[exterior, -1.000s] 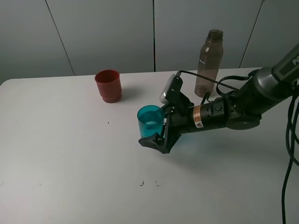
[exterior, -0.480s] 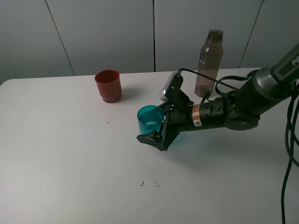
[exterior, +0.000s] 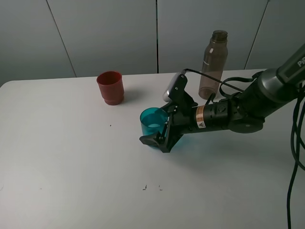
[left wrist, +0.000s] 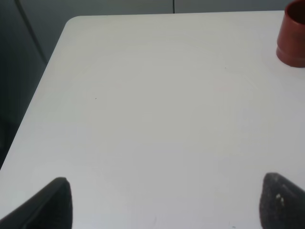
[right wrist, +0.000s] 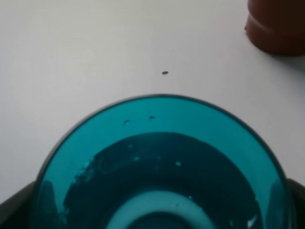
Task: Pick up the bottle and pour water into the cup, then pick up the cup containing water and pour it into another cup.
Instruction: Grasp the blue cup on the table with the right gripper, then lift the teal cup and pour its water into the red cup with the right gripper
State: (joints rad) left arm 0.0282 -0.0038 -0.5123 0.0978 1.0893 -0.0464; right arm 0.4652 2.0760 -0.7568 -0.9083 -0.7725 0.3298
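Note:
The translucent teal cup point(exterior: 152, 123) stands near the middle of the white table point(exterior: 71, 157) with water in it; it fills the right wrist view point(right wrist: 162, 162). My right gripper point(exterior: 161, 127) reaches in from the right and is open around the cup, one finger on each side. The red cup point(exterior: 110, 87) stands upright at the back left, apart from the teal cup; it also shows in the right wrist view point(right wrist: 279, 26) and the left wrist view point(left wrist: 291, 40). The smoky bottle point(exterior: 213, 64) stands upright at the back right, behind my right arm. My left gripper point(left wrist: 167, 202) is open and empty over bare table.
Black cables point(exterior: 298, 143) hang at the right edge of the exterior view. A grey panelled wall point(exterior: 109, 33) runs behind the table. The table's left edge and a corner show in the left wrist view point(left wrist: 71, 21).
My right gripper has shifted slightly around the teal cup, its lower finger moving up and a little left. The cups and the bottle stay in place.

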